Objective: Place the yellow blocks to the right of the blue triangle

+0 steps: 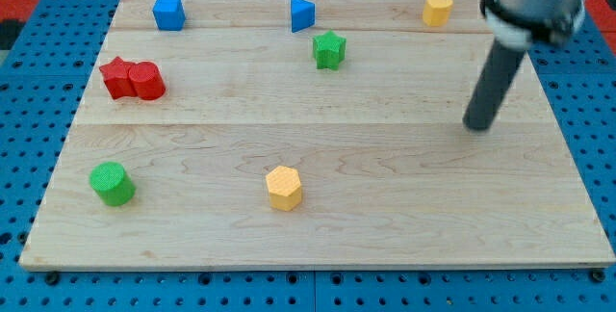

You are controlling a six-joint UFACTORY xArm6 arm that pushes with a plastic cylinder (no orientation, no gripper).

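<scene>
The blue triangle (301,13) sits near the view's top, centre. A yellow heart-shaped block (437,9) lies at the top right, well to the right of the triangle. A yellow hexagon (284,187) lies low in the middle of the board. My tip (476,126) is moving fast just over the board at the right, below the yellow heart and far to the right of the hexagon, touching no block.
A green star (329,50) sits just below right of the triangle. A blue block (168,13) is at top left. A red star (117,77) and red cylinder (147,81) touch at the left. A green cylinder (113,183) is at bottom left. The wooden board (385,206) has edges all round.
</scene>
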